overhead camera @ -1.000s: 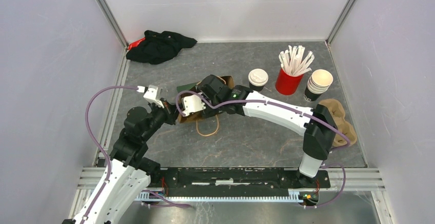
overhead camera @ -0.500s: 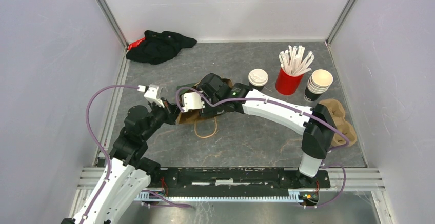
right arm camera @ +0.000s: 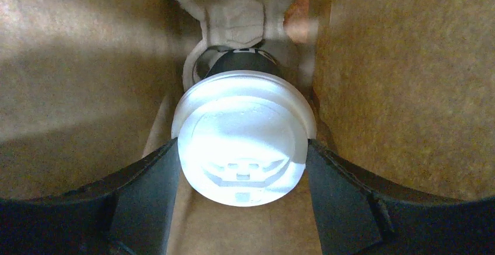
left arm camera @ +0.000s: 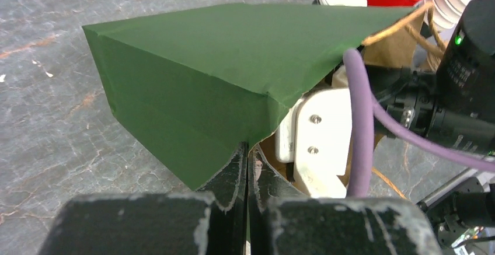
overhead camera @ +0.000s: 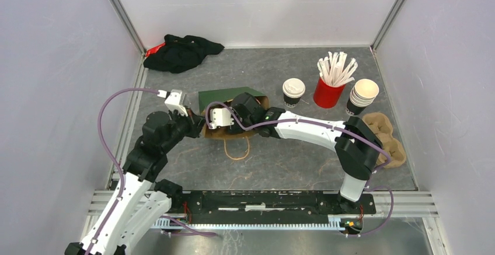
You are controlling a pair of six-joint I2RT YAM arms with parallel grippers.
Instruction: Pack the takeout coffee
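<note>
A green paper bag (overhead camera: 225, 96) with a brown inside stands upright mid-table. My left gripper (left arm camera: 247, 150) is shut on the bag's (left arm camera: 204, 68) mouth edge and holds the green flap lifted. My right gripper (right arm camera: 240, 150) is inside the bag, with a finger pressed against each side of a takeout coffee cup's white lid (right arm camera: 242, 121); the dark cup body shows behind the lid. From above, the right fingers are hidden by the bag. A second lidded takeout coffee cup (overhead camera: 293, 90) stands upright to the right of the bag.
A red cup of white sticks (overhead camera: 330, 88) and a stack of lidless cups (overhead camera: 363, 96) stand at the back right. A brown pulp cup carrier (overhead camera: 390, 141) lies at the right edge, a black cloth (overhead camera: 181, 52) at the back left. The bag's rope handle (overhead camera: 236, 147) loops toward me.
The bag's green flap has risen into full view as the left gripper lifted it. The right gripper with the cup has moved down, deeper into the bag.
</note>
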